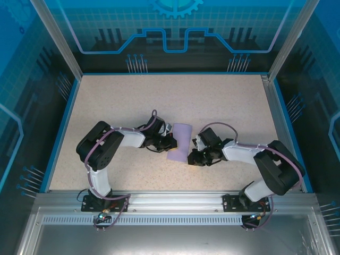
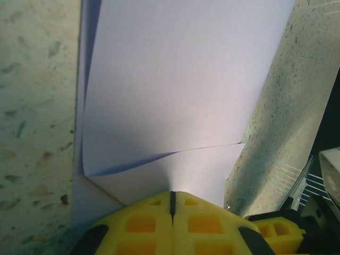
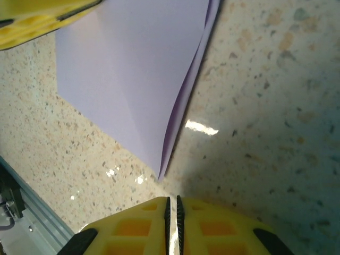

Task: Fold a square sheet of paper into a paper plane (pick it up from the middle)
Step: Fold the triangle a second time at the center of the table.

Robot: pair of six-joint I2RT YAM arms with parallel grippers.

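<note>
Left gripper (image 2: 171,195): jaws pressed together at the edge of the folded paper (image 2: 180,85); whether they pinch it I cannot tell. Right gripper (image 3: 172,201): almost closed, empty, just short of a paper corner. The paper lies mid-table (image 1: 223,101), between them.

Paper (image 1: 180,141) on table (image 1: 228,101), right of left tool (image 1: 170,143)

Speckled beige tabletop (image 1: 212,106), blue-edged, inside translucent blue panel walls (image 1: 175,26) on aluminium framing (image 1: 175,199).

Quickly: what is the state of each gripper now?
Left gripper: closed, tip at the paper; grip unclear.
Right gripper: nearly closed, empty.
</note>
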